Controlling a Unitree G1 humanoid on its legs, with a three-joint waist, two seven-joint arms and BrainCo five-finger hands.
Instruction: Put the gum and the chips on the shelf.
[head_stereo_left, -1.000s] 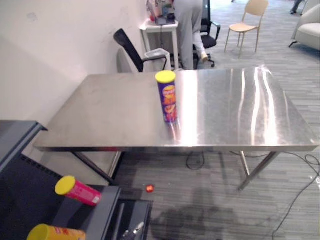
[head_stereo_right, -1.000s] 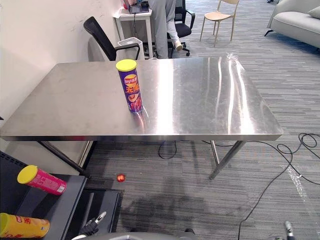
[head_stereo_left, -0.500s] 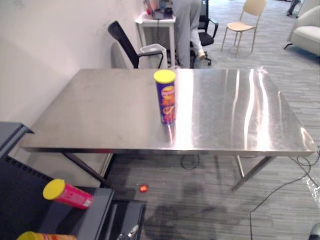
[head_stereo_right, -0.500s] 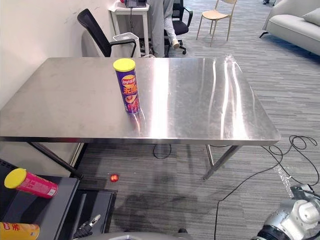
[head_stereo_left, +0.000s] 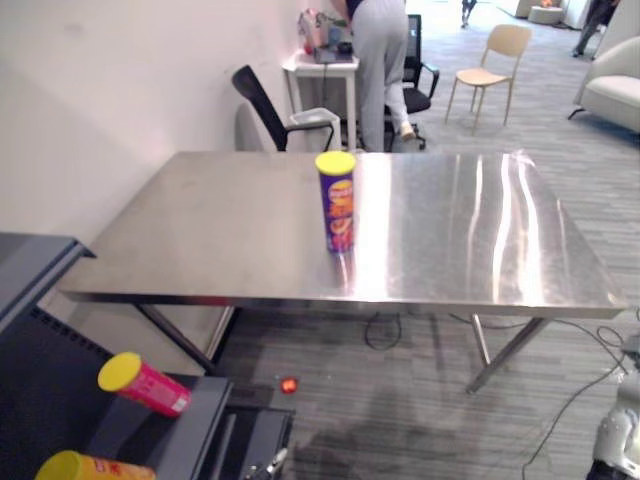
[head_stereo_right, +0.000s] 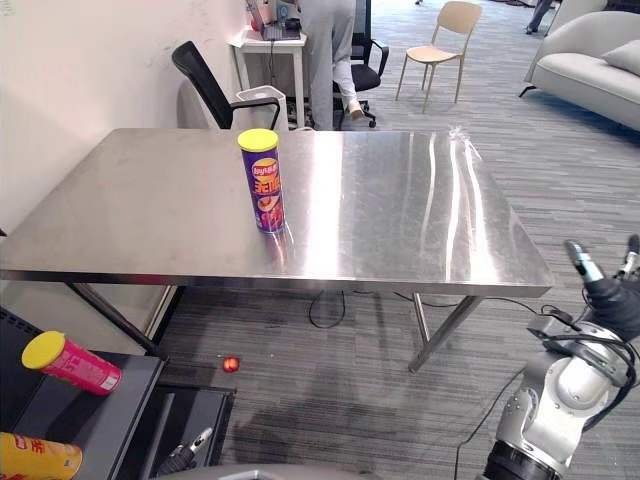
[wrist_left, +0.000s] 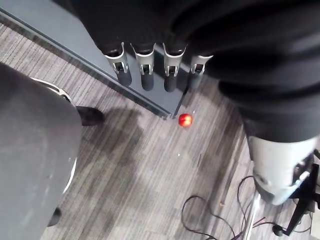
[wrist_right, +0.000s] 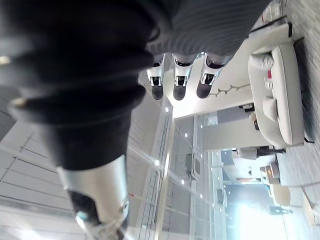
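A tall purple cardboard chip can with a yellow lid (head_stereo_right: 261, 180) stands upright on the brushed stainless-steel table (head_stereo_right: 420, 210), left of the table's middle and nearer its front edge than its back. On the grey striped carpet floor (head_stereo_right: 350, 400) under the table's front edge lies a small red round thing (head_stereo_right: 231, 365); whether it is the gum cannot be told. Off the table's front left corner, lower than its top, is a dark grey metal shelf (head_stereo_left: 200, 410) with a pink can with a yellow lid (head_stereo_right: 72, 362) standing upright and a yellow can (head_stereo_right: 35, 458) standing just beside it. The left hand (wrist_left: 148, 75) hangs above the floor by the shelf's edge, fingers straight, holding nothing. The right hand (head_stereo_right: 612, 295) is raised off the table's front right corner, well apart from the can, fingers loosely straight and empty. Beyond the table's far edge stand a person (head_stereo_left: 380, 60) and a black office chair (head_stereo_right: 210, 85).
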